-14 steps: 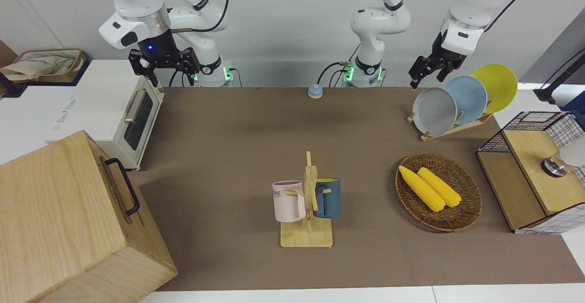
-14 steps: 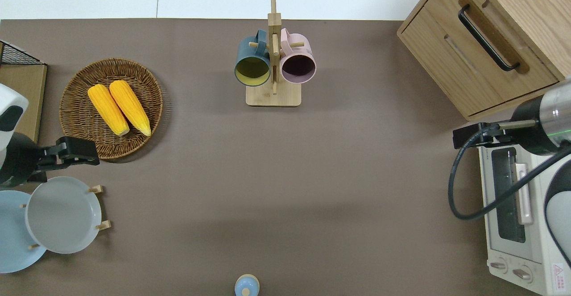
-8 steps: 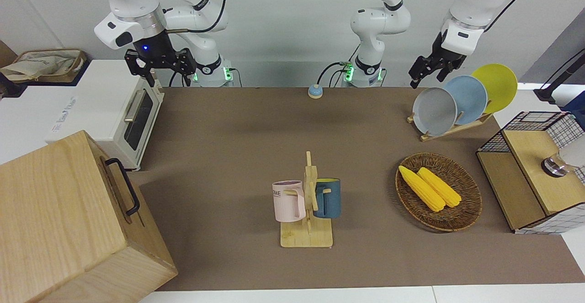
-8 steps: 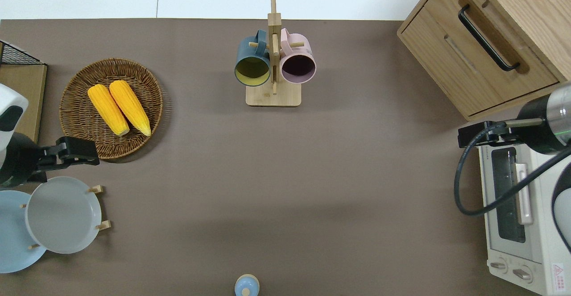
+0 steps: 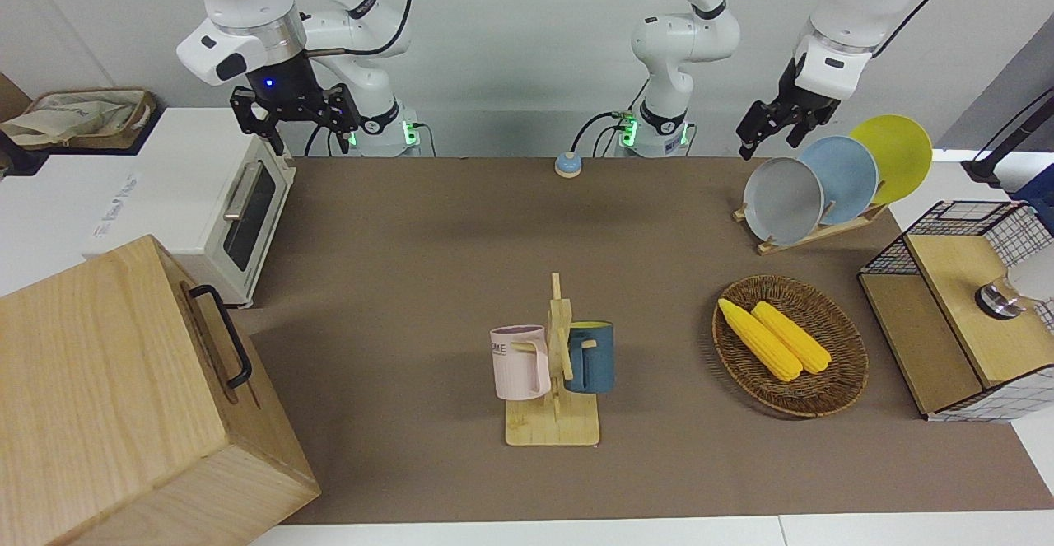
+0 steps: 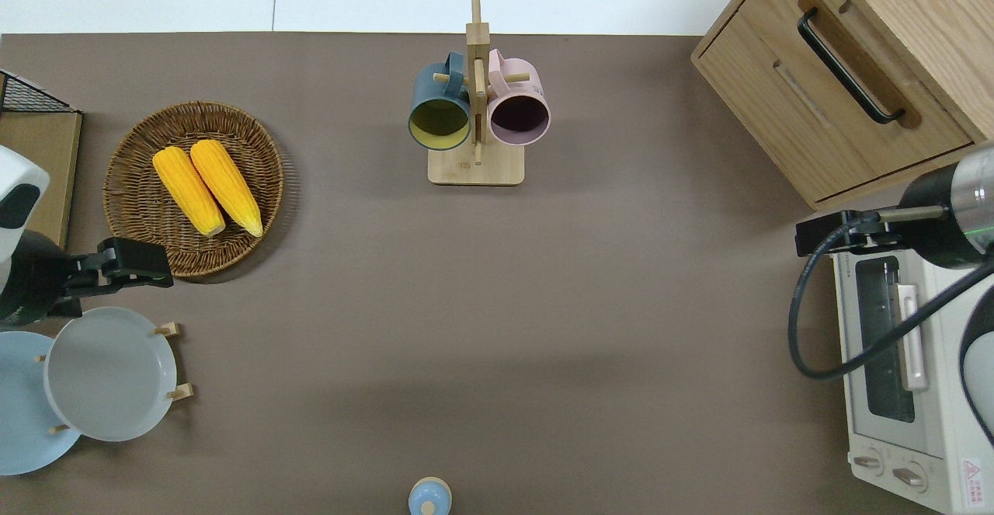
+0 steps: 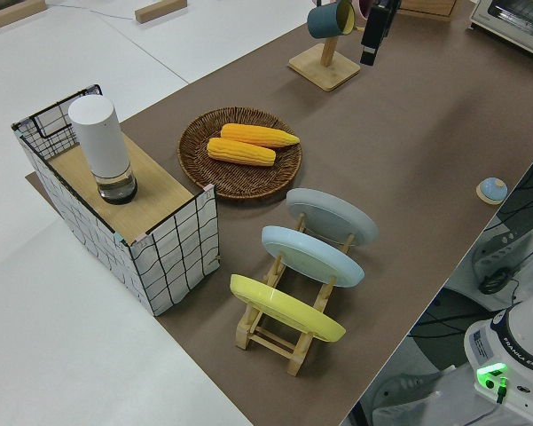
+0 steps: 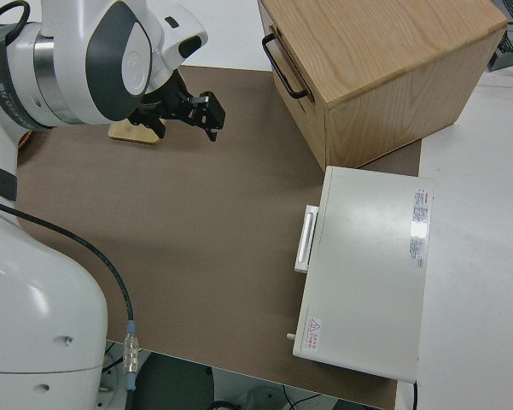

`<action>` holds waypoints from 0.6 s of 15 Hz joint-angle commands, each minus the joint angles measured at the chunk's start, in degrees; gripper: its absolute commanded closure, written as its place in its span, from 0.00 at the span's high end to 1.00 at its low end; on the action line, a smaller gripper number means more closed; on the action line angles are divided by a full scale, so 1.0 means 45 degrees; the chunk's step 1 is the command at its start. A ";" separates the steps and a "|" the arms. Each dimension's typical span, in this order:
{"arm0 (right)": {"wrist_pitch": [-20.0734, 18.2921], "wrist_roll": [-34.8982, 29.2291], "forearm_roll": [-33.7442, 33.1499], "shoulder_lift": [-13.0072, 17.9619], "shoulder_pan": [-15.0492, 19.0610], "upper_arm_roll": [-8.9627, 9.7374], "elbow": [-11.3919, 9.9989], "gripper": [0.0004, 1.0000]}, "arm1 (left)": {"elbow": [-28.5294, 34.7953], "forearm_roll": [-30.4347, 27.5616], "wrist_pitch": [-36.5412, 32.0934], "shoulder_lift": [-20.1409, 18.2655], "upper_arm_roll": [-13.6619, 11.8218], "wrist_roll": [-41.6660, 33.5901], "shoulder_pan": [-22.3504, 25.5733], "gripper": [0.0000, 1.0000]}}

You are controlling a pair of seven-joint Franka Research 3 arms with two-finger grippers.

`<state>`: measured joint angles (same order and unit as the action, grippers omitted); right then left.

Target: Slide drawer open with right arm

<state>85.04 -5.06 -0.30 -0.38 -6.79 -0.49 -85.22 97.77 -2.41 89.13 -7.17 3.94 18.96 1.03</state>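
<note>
The drawer (image 6: pixel 835 84) is the pale wooden front of the big box at the right arm's end of the table, farther from the robots than the toaster oven. It sits flush with the box, and its black bar handle (image 6: pixel 846 64) is free. In the front view the handle (image 5: pixel 233 340) shows on the box's front. My right gripper (image 6: pixel 823 235) hangs open and empty over the table at the oven's corner nearest the box, apart from the handle. It shows a blue light in the front view (image 5: pixel 296 118). The left arm is parked, its gripper (image 5: pixel 770 138) open.
A white toaster oven (image 6: pixel 893 360) stands next to the box, nearer to the robots. A mug rack (image 6: pixel 475 111) with two mugs stands mid-table. A corn basket (image 6: pixel 194 189), plate rack (image 6: pixel 109 375) and wire-mesh shelf (image 5: pixel 955 307) are at the left arm's end.
My right gripper has stayed in place, still open. The drawer and the left arm have not moved.
</note>
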 commanded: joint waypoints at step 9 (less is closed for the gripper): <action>-0.0012 -0.0165 0.0263 -0.0014 -0.0172 -0.0165 0.0167 0.99 | -0.0048 -0.0011 -0.0197 -0.0106 -0.0056 -0.0113 -0.0014 0.99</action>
<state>85.04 -5.09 -0.30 -0.38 -7.12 -0.56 -85.20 97.77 -2.41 89.13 -7.17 3.94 18.96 1.03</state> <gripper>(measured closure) 0.013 0.004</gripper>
